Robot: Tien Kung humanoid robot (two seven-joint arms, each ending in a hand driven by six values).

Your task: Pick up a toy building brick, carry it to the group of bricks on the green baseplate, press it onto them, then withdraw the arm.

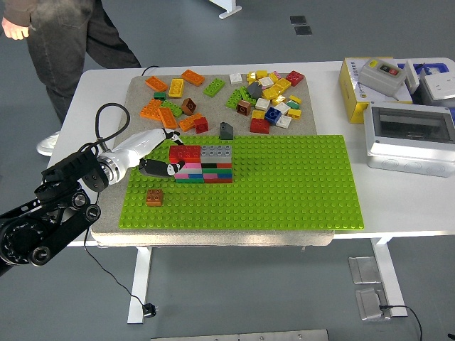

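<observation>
Your left robot hand (158,150): fingers spread, holding nothing, touching the left end of the brick stack (201,164) | stack sits at the far-left of the green baseplate (284,188) | brown brick (154,197) alone on the baseplate, near-left | loose bricks (263,96) on the mat beyond | person (53,32) at far left of the tabletop (99,78)

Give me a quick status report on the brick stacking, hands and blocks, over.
Left hand at the left end of the brick stack on the green baseplate, grip unclear. Right arm out of view. Stray brown brick nearby, nothing blocking.
</observation>
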